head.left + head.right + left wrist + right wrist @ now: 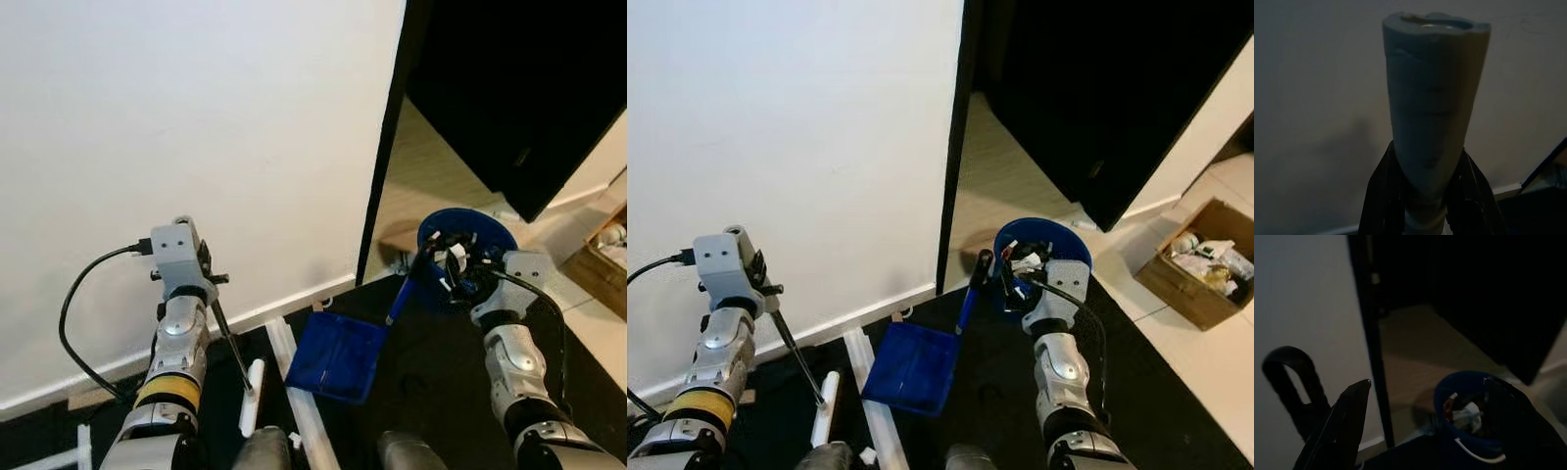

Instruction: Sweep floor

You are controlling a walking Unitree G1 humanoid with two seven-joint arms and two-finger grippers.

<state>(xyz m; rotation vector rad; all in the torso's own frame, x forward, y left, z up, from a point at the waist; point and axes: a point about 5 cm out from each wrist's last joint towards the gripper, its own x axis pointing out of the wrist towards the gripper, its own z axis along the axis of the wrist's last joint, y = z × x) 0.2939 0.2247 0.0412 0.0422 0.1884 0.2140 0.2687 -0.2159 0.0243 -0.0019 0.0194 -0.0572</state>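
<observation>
My left gripper point(203, 282) is shut on a broom's handle, whose grey foam end point(1432, 112) rises between the black fingers point(1383, 196). A thin dark rod point(232, 348) runs down from it to the white broom head point(252, 399) on the dark floor by the wall. A blue dustpan point(338, 358) lies on the floor in the middle, its blue handle point(400, 294) slanting up to a black loop end point(1288, 382). My right gripper point(1427, 382) stands open just beside that loop, above a blue bin point(468, 235) full of rubbish.
A white wall point(196, 127) with a skirting board is close ahead on the left. A black door frame point(387, 147) and an open black door point(529, 88) lead to a pale floor. A cardboard box point(1200, 259) of rubbish sits at the right. White strips point(299, 392) lie on the dark mat.
</observation>
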